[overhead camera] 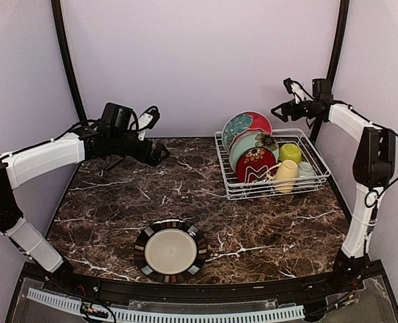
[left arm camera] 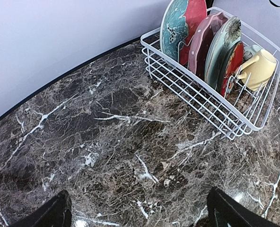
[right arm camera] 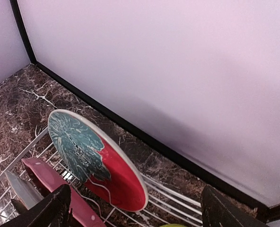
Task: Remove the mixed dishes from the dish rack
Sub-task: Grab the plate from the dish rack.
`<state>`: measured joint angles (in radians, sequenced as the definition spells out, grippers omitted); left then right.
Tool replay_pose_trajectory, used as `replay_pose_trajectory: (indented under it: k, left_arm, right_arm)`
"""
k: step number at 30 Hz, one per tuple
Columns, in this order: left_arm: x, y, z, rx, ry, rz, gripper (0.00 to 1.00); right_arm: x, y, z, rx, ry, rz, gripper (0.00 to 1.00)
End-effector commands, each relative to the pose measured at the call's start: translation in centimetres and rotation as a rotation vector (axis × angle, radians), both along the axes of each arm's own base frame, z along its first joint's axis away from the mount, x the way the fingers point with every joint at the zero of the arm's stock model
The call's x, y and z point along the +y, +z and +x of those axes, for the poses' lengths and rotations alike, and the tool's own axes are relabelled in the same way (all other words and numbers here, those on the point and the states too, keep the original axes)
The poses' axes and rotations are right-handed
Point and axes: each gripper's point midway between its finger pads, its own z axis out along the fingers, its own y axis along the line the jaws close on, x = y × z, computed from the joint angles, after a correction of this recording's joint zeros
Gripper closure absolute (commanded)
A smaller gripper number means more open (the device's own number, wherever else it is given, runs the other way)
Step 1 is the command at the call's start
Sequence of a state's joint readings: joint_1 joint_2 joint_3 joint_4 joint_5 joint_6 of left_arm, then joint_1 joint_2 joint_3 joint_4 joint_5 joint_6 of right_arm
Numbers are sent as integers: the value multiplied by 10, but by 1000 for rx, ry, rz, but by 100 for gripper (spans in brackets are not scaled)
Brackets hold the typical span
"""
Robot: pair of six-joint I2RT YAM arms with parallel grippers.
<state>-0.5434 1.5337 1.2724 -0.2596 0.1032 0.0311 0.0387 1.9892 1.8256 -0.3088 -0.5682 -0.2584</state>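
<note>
Dark marbled desk (overhead camera: 253,232) holds a white wire dish rack (overhead camera: 253,192); I see my left pincer (overhead camera: 162,153) released over bare stone, right pincer (overhead camera: 277,110) released near the red teal-flowered plate (overhead camera: 246,124).

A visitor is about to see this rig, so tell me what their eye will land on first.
First comes the white wire dish rack at the table's back right, packed with upright colourful plates, led by the red plate with the teal flower. Next is the black-rimmed cream plate, lying flat and alone at the near middle of the dark marble table. The right arm's fingers hang spread open over the rack.
</note>
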Motion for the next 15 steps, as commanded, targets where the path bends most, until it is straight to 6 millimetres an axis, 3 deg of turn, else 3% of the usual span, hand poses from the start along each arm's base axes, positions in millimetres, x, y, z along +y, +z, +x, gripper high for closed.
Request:
replay_pose_trajectory:
  k: [1, 6, 11, 15]
  left_arm:
    - [0, 19, -9, -44, -21, -32, 1]
    - [4, 15, -6, -44, -4, -10, 1]
    - [3, 14, -6, -45, -5, -12, 1]
    - [2, 13, -7, -45, -12, -19, 1]
  right_arm:
    - [12, 4, 3, -33, 170, 11, 8]
    - [19, -2, 9, -78, 256, -31, 11]
    - [25, -9, 18, -111, 310, -38, 26]
    - [29, -21, 30, -102, 339, -26, 27]
